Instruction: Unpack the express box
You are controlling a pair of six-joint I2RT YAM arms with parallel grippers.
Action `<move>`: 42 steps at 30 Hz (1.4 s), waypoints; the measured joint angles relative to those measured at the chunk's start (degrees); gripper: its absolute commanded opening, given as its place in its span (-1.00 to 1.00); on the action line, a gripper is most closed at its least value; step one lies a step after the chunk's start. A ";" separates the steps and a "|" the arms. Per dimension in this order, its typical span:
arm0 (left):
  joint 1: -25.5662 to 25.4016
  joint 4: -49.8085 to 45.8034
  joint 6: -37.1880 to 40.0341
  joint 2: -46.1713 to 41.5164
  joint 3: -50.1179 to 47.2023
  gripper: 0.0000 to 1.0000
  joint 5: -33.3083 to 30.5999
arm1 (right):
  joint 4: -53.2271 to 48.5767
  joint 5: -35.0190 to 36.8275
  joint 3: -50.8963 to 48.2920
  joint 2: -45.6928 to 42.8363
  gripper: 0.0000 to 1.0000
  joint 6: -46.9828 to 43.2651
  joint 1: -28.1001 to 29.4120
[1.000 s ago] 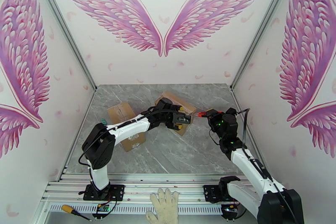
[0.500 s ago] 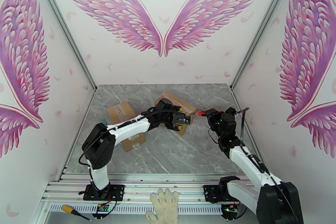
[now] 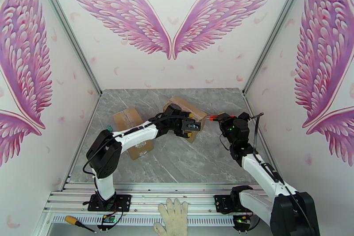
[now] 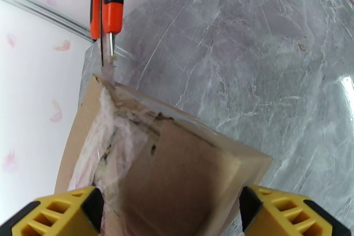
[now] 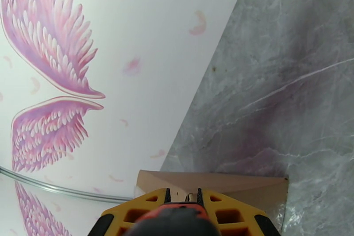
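**Two arms at one taped express box**

The express box [image 3: 197,113] lies on the grey table [image 3: 177,166], towards 12 o'clock of its centre; clear tape wrinkles across its top. At the box's 6 o'clock edge the left gripper [image 3: 189,127] has its jaws spread wide with the box between the yellow fingers [image 4: 57,214]; whether they press its sides cannot be told. From 3 o'clock the right gripper [image 3: 222,119] is clamped on an orange-handled cutter [image 3: 213,119], whose blade tip meets the taped corner. A second box [image 3: 128,119] sits at 9 o'clock, partly under the left arm. A white glove [image 3: 173,217] and a screwdriver [image 3: 76,222] lie at 6 o'clock, beside the arm bases.
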 measured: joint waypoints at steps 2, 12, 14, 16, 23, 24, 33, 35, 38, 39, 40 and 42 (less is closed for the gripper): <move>0.00 0.00 -0.02 0.02 -0.07 0.72 0.00 | 0.22 0.02 0.11 0.07 -1.00 -0.02 0.00; 0.00 0.02 -0.24 0.02 -0.11 0.72 -0.02 | 1.14 0.00 1.68 3.19 -1.00 0.02 -0.24; 0.00 0.04 -0.24 0.00 -0.11 0.72 -0.02 | 1.33 0.00 2.03 3.72 -1.00 0.04 -0.28; 0.00 0.04 -0.26 0.02 -0.11 0.72 -0.02 | 1.36 -0.02 2.29 4.02 -1.00 0.04 -0.26; 0.00 0.48 -0.42 0.02 -0.09 0.72 -0.50 | 1.51 -0.70 2.38 4.33 -1.00 0.22 -0.26; 0.00 0.74 -0.50 0.02 -0.11 0.72 -0.66 | 1.66 -0.83 2.38 4.48 -1.00 0.26 -0.24; 0.04 3.13 -1.14 1.20 0.46 0.71 -2.60 | 3.91 -1.09 2.27 6.40 -1.00 1.84 0.83; 0.20 3.08 -1.33 2.12 1.29 0.68 -2.51 | 4.37 -1.05 2.25 6.86 -1.00 2.23 0.87; 0.33 2.95 -1.60 3.17 2.47 0.65 -1.92 | 5.49 -0.76 2.23 7.58 -1.00 3.02 0.87; 0.37 2.95 -1.64 3.37 2.67 0.64 -1.70 | 5.79 -0.63 2.23 7.78 -1.00 3.19 0.87; 0.39 2.93 -1.73 3.48 2.78 0.64 -1.57 | 6.12 -0.63 2.21 7.98 -1.00 3.28 0.87; 0.48 2.93 -1.81 3.52 2.84 0.62 -1.49 | 6.84 -0.74 2.16 8.46 -1.00 3.67 0.90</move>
